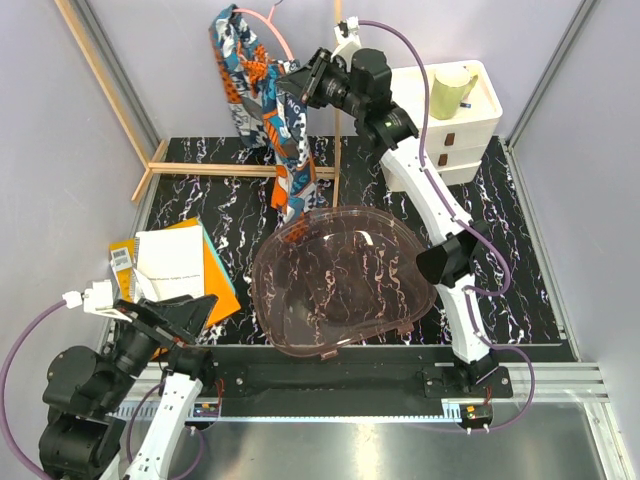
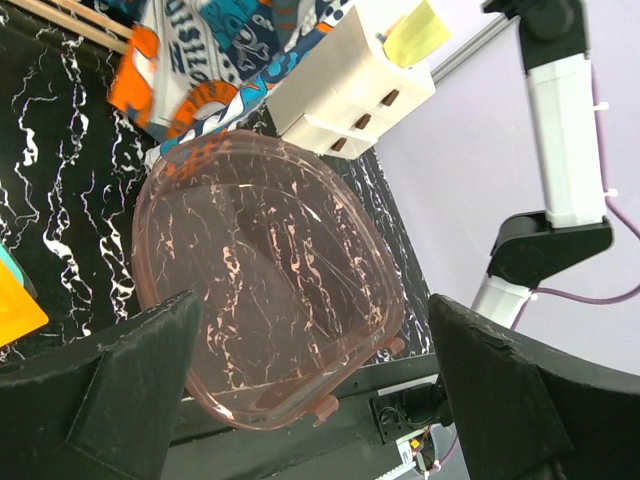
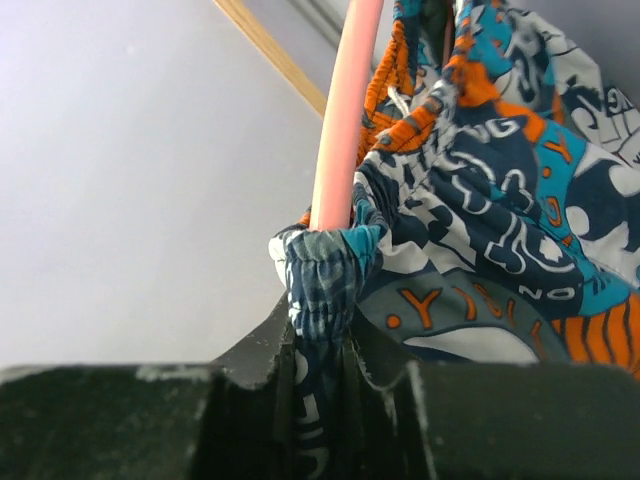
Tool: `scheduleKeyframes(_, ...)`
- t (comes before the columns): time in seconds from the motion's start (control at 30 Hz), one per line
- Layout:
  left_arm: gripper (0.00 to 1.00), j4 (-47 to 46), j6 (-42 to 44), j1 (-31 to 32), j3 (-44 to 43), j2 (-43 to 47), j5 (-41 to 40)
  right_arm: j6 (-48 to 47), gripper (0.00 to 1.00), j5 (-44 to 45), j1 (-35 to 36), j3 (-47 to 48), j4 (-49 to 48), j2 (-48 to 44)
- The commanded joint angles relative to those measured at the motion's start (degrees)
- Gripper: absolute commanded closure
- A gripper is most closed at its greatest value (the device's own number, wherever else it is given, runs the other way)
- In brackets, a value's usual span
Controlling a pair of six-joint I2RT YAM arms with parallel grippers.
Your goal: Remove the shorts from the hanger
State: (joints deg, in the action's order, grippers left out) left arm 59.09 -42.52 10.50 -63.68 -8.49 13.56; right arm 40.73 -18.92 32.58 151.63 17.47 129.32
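Observation:
The printed shorts [image 1: 268, 110] hang on the salmon-pink hanger [image 1: 262, 24] at the back of the table, one end trailing down to the rim of the pink basin. My right gripper [image 1: 303, 85] is shut on the shorts' gathered waistband [image 3: 325, 280] right beside the hanger's pink arm [image 3: 340, 110]. The shorts also show at the top of the left wrist view [image 2: 220, 60]. My left gripper [image 1: 175, 318] is open and empty at the near left, its wide-apart fingers [image 2: 120, 390] framing the basin from a distance.
A clear pink basin [image 1: 340, 282] lies mid-table. Wooden rods [image 1: 240, 168] form a frame at the back left. A white drawer unit [image 1: 462, 120] with a yellow cup [image 1: 452, 92] stands at back right. White and orange papers [image 1: 180, 262] lie at left.

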Motion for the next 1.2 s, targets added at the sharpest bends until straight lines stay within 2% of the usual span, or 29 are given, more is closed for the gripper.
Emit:
scheduleKeyframes(0.0, 0.01, -1.44, 0.16, -0.04, -1.97, -1.79, 2.08, 11.56, 0.95, -3.57, -0.15, 1.21, -5.95, 1.29)
scheduleKeyframes(0.1, 0.01, -1.35, 0.07, -0.04, -1.80, -1.88, 2.08, 16.47, 1.00, -5.51, -0.06, 0.33, -10.08, 1.11)
scheduleKeyframes(0.2, 0.01, -1.35, 0.07, -0.13, -1.71, -1.97, 2.00, 20.42, 1.00, -6.83, 0.03, 0.16, -13.68, 0.50)
scheduleKeyframes(0.33, 0.01, -1.26, -0.02, -0.13, -1.71, -2.23, 2.08, 27.63, 1.00, -8.24, 0.03, -4.05, -24.30, -0.99)
scheduleKeyframes(0.5, 0.01, -1.35, -0.19, -0.13, -1.71, -2.06, 2.00, 32.83, 1.00, -9.21, 0.12, -5.73, -29.07, -1.35)
scheduleKeyframes(0.7, 0.01, -1.26, -0.19, -0.04, -1.71, -1.79, 2.35, 34.42, 1.00, -10.88, 0.56, -8.89, -34.16, -3.28)
scheduleKeyframes(0.9, 0.01, -1.26, -0.37, -0.13, -1.71, -1.79, 2.52, 34.33, 1.00, -10.79, 0.82, -17.41, -38.13, -7.50)
scheduleKeyframes(1.07, 0.01, -1.35, -0.46, -0.13, -1.71, -1.88, 2.79, 35.91, 1.00, -12.02, 0.91, -18.91, -44.44, -7.76)
scheduleKeyframes(1.17, 0.01, -1.26, -0.63, -0.13, -1.71, -1.70, 2.78, 36.09, 1.00, -12.02, 1.00, -16.73, -44.28, -6.71)
